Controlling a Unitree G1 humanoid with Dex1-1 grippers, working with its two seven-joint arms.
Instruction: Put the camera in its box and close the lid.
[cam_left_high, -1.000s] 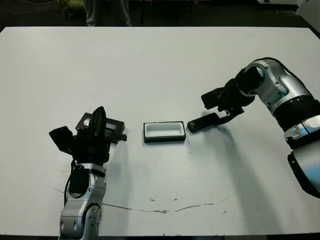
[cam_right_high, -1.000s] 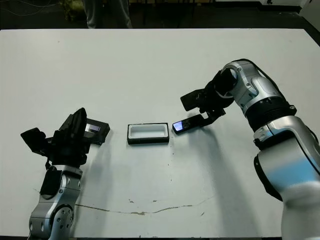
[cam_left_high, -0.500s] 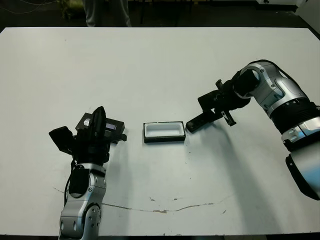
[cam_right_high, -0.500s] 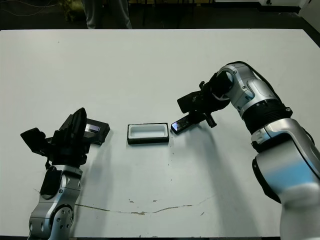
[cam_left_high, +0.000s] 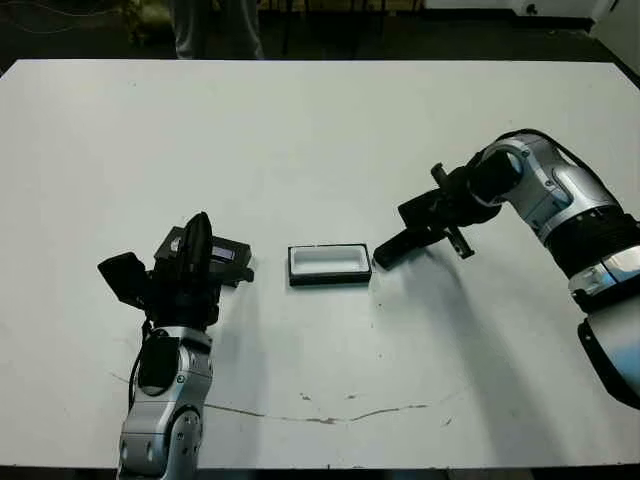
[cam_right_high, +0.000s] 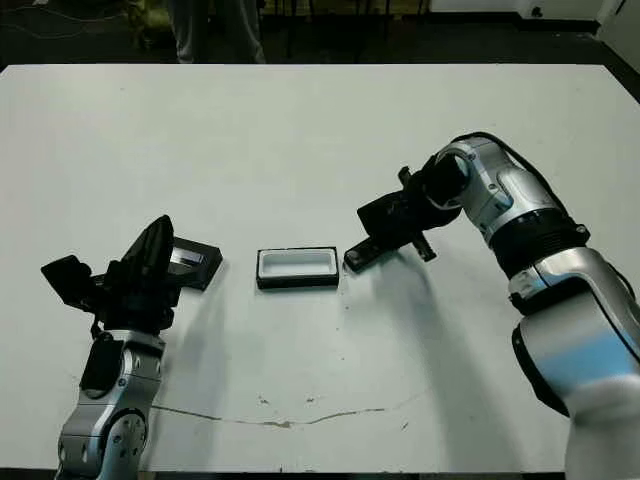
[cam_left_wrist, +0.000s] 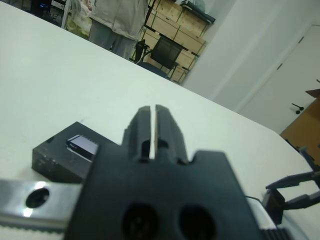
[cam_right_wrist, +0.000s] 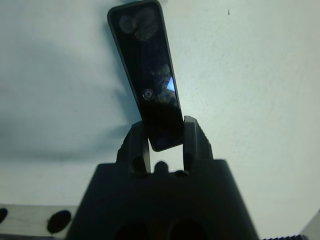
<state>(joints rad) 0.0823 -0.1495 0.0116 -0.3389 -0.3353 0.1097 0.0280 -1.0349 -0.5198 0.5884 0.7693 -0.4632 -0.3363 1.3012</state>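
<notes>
The box (cam_left_high: 329, 281), a shallow black tray with a white lining, lies open in the middle of the table. Just off its right end my right gripper (cam_left_high: 426, 230) is shut on the camera (cam_left_high: 393, 248), a slim black bar that slants down towards the box; the right wrist view shows one end of the camera (cam_right_wrist: 144, 65) pinched between the fingers. The lid (cam_right_high: 192, 263), flat and black with a glossy strip, lies left of the box. My left gripper (cam_left_wrist: 150, 125) stands over the lid's near side, shut on nothing, and partly hides it.
A person (cam_left_high: 213, 26) stands beyond the table's far edge, with a chair (cam_left_wrist: 165, 52) and stacked cartons behind. A thin cracked line (cam_left_high: 330, 418) runs across the tabletop near the front edge. Bare white table surrounds the box.
My right wrist has turned and drawn in towards the box. The camera's bluish patch no longer shows in the head views. The left arm, lid and box have not moved.
</notes>
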